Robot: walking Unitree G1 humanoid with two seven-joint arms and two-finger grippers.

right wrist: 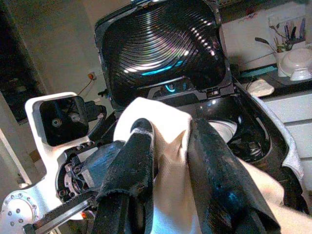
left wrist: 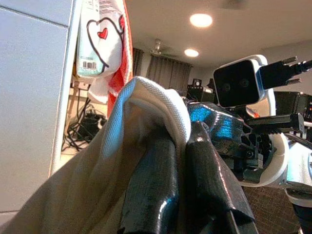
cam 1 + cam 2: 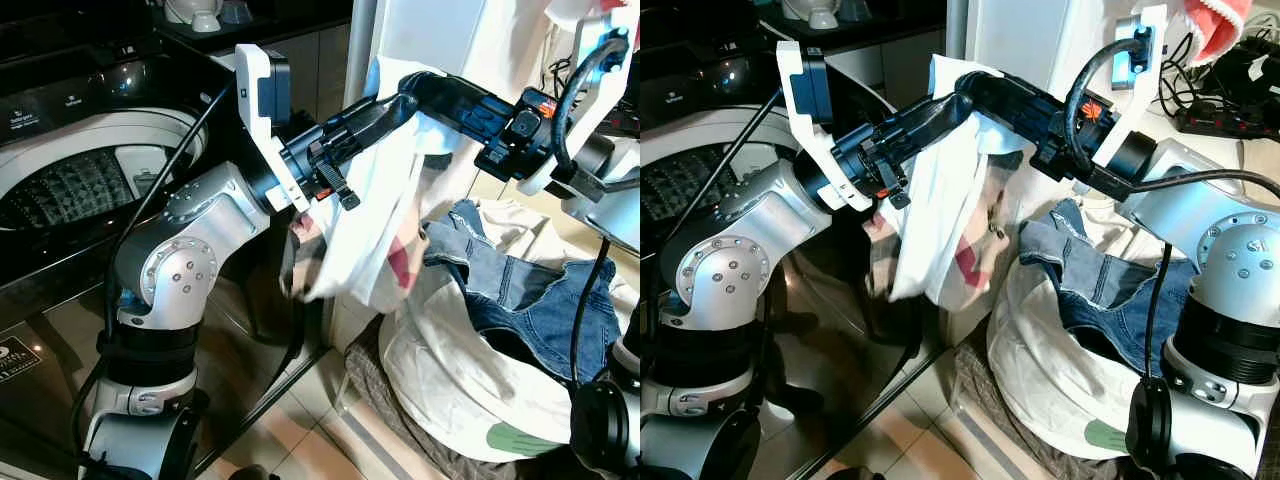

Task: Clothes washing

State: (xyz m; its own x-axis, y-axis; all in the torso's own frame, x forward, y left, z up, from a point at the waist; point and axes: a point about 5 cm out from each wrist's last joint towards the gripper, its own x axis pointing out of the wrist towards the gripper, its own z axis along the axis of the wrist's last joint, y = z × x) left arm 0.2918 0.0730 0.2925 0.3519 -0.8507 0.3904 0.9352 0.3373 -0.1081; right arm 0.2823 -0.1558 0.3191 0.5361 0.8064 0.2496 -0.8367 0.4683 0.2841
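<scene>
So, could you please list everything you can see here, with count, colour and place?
White garment: one, white with a reddish print, held up between both claws, above the laundry bag.
Jeans: one, blue denim, on top of the laundry bag.
Laundry bag: one, white, on the floor by the washing machine.
Washing machine: one, black top-loader, lid open, on the robot's left.
Power strip: one, black with cables, far right.
Left claw: one, black fingers, shut on the white garment's top edge.
Right claw: one, black fingers, shut on the same edge, meeting the left claw.
</scene>
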